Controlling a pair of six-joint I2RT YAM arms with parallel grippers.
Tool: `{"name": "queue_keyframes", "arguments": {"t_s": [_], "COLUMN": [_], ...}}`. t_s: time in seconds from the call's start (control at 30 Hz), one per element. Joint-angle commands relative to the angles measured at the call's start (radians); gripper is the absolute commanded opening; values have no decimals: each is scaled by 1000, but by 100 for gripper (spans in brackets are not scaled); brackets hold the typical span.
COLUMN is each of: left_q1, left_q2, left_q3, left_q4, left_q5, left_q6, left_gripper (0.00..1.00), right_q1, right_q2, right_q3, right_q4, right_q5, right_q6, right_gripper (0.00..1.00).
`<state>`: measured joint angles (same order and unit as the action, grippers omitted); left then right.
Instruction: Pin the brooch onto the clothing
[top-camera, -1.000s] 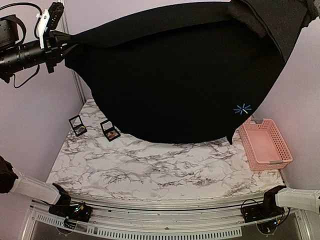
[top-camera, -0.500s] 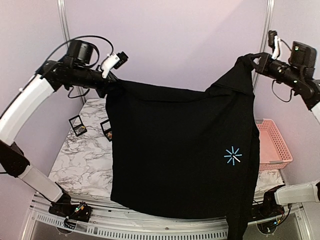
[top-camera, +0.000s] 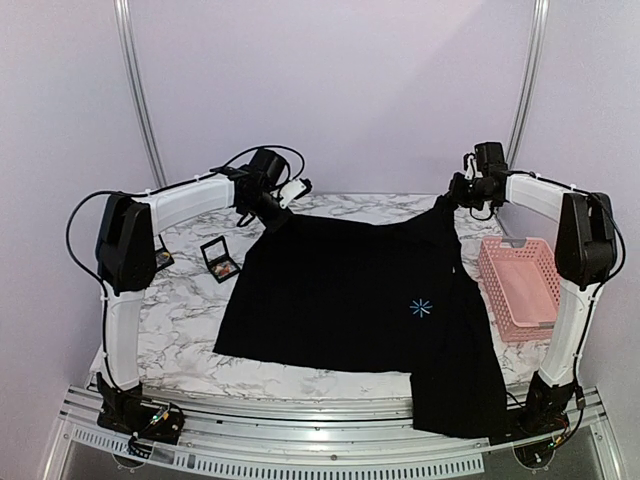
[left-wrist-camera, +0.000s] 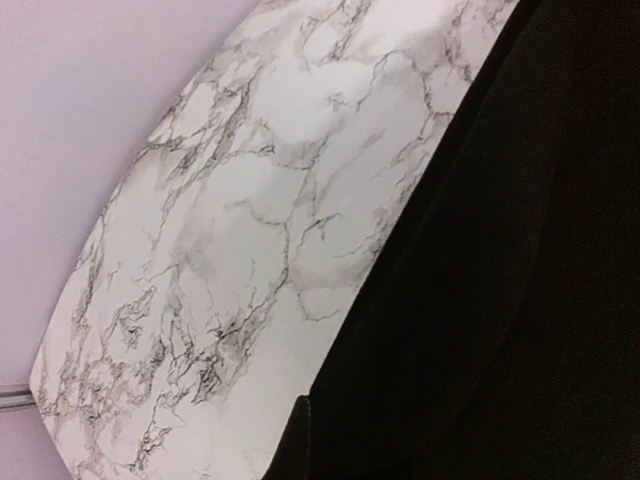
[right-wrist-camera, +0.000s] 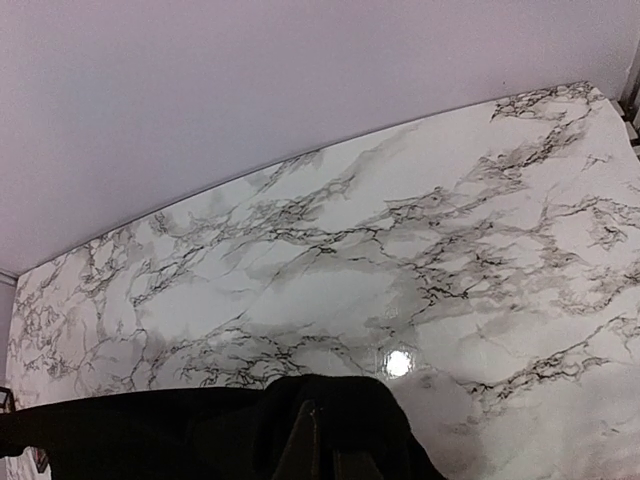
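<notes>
Two sets of fingers are clenched on the far corners of the large black short-sleeved T-shirt (top-camera: 340, 290): the left fingers (top-camera: 266, 212) pinch one shoulder and the right fingers (top-camera: 452, 198) pinch the other. The shirt lies spread front-up on the white marble table (top-camera: 190, 340), its light-blue starburst mark (top-camera: 421, 307) showing and one side draped over the near edge. Laying out the cloth looks like the step in hand, and it is nearly done. Next, I judge, both must let go and one must reach for the small black open boxes (top-camera: 220, 258) beside the shirt's left edge. The brooch probably sits there, though the contents are too small to tell.
</notes>
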<state>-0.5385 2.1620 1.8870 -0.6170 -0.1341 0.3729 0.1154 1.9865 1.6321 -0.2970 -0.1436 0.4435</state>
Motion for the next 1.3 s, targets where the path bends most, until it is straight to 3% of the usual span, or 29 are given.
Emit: {"name": "queue_keyframes", "arguments": {"t_s": [0.0, 0.17, 0.2, 0.3, 0.4, 0.5, 0.53, 0.67, 0.77, 0.83, 0.93, 1.03, 1.13, 1.27], "left_q1": [14, 22, 25, 42, 66, 77, 72, 13, -68, -102, -112, -114, -120, -126], "left_q2": [39, 112, 130, 201, 277, 261, 224, 4, -179, -281, -388, -484, -566, -635], "left_q3": [66, 101, 109, 172, 326, 445, 439, 243, -3, -112, -214, -382, -563, -773], "left_q4": [115, 221, 253, 342, 323, 191, 169, 82, 16, -63, -293, -415, -432, -310], "left_q5": [-149, -308, -350, -495, -563, -471, -422, -197, -147, -109, 49, 159, 191, 91], "left_q6": [18, 48, 59, 88, 68, 18, 17, 112, 233, 281, 314, 382, 423, 438], "left_gripper": [0, 8, 17, 68, 86, 93, 95, 98, 100, 99, 94, 90, 92, 99], "right_q1": [-20, -70, -80, -100, -104, -99, -96, -45, 15, 64, 123, 191, 238, 298], "right_q2": [109, 230, 247, 287, 311, 275, 255, 116, -4, -85, -220, -342, -420, -478], "right_q3": [150, 221, 226, 264, 341, 383, 383, 356, 241, 128, -84, -274, -424, -584], "right_q4": [97, 177, 197, 214, 134, 29, -16, -255, -425, -519, -604, -665, -746, -801], "right_q5": [-56, -77, -87, -104, -96, -84, -60, 77, 183, 203, 191, 208, 205, 196], "right_q6": [45, 146, 175, 235, 205, 117, 82, -54, -108, -98, -38, 50, 139, 270], "right_gripper": [5, 20, 23, 51, 74, 96, 98, 99, 97, 89, 66, 51, 51, 60]}}
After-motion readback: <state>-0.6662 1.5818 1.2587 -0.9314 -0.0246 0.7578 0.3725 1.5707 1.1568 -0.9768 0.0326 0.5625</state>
